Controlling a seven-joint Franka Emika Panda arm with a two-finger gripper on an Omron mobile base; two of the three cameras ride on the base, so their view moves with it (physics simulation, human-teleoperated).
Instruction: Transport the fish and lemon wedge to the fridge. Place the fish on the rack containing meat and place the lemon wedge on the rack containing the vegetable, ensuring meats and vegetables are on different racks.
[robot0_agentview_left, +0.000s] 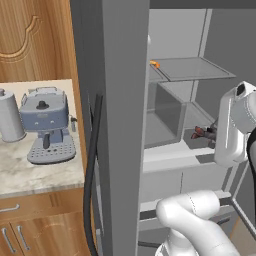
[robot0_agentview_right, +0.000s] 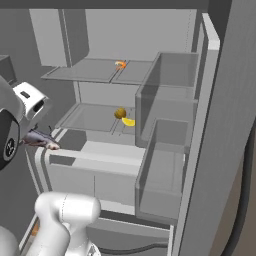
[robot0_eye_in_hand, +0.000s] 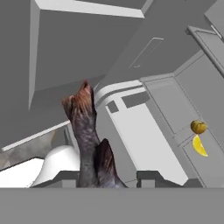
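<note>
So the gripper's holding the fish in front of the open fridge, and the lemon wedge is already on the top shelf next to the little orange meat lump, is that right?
Not quite. The lemon wedge lies on the lower shelf beside the round yellow-brown vegetable, not up by the meat; the right base view shows it. The rest holds: the gripper holds the fish before the open fridge.

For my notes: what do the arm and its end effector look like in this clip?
The arm is glossy white with thick, rounded tubular links. A dark band runs along the edge of the upper link in the left base view, and a round dark face with a small pale logo sits on the link at the left edge of the right base view. The end effector ends in two small, blocky dark grey fingertips.
</note>
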